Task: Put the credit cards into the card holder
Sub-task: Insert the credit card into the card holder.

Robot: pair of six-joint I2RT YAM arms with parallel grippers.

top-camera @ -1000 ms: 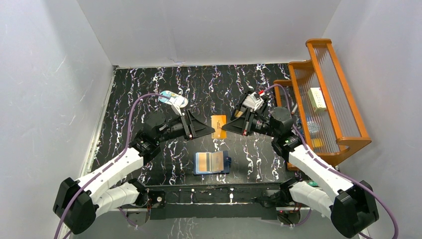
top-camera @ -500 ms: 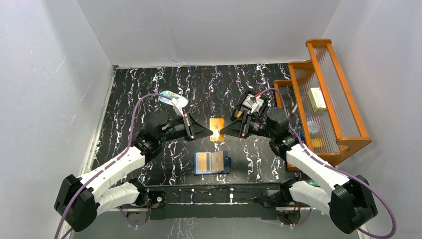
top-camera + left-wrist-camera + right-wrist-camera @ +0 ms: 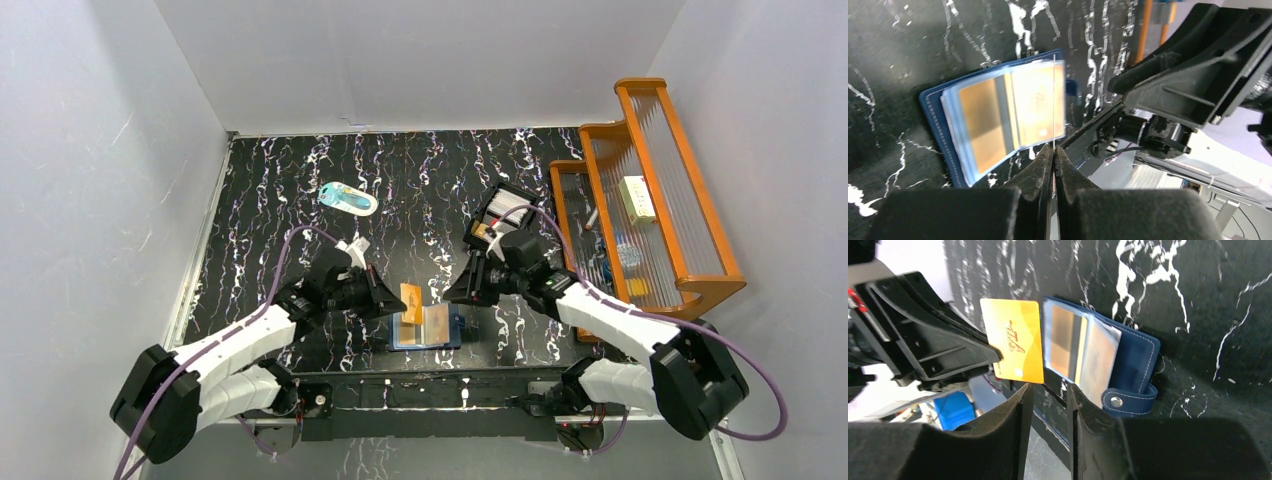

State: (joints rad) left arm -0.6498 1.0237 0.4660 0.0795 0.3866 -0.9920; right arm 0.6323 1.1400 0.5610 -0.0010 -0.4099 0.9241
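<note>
Holding the card: the left gripper [image 3: 1053, 152] has its jaws closed tight on a side edge of the gold card [image 3: 1015, 347], which stands upright.
Gold card: it is lifted off the table, just beside and above the open left edge of the wallet [image 3: 1135, 357]. The right wrist view shows its face with red lettering. The left wrist view sees it edge-on as a thin line across the wallet.
Wallet: navy blue, lying open and flat near the front edge of the table [image 3: 270, 190], between the two arms. Its snap tab [image 3: 1128, 399] sticks out on the side towards the right arm.
Wallet contents: pale clear pockets [image 3: 1045, 107] are fanned open, and a tan card with a grey stripe [image 3: 979, 117] sits in one of them.
Right gripper [image 3: 1049, 390]: it hangs over the wallet facing the left gripper. Its jaws are a narrow gap apart and nothing is between them.
Black tray [image 3: 483, 208]: it is on the table behind the right arm, well apart from the wallet. It holds pale flat pieces that are too small to tell apart.
Oval item [image 3: 349, 198]: pale blue and white, lying alone on the far left part of the table.
Wooden rack [image 3: 640, 84]: orange-brown with stepped tiers, standing along the right side of the table. Small items sit on its shelves, but they cannot be made out.
</note>
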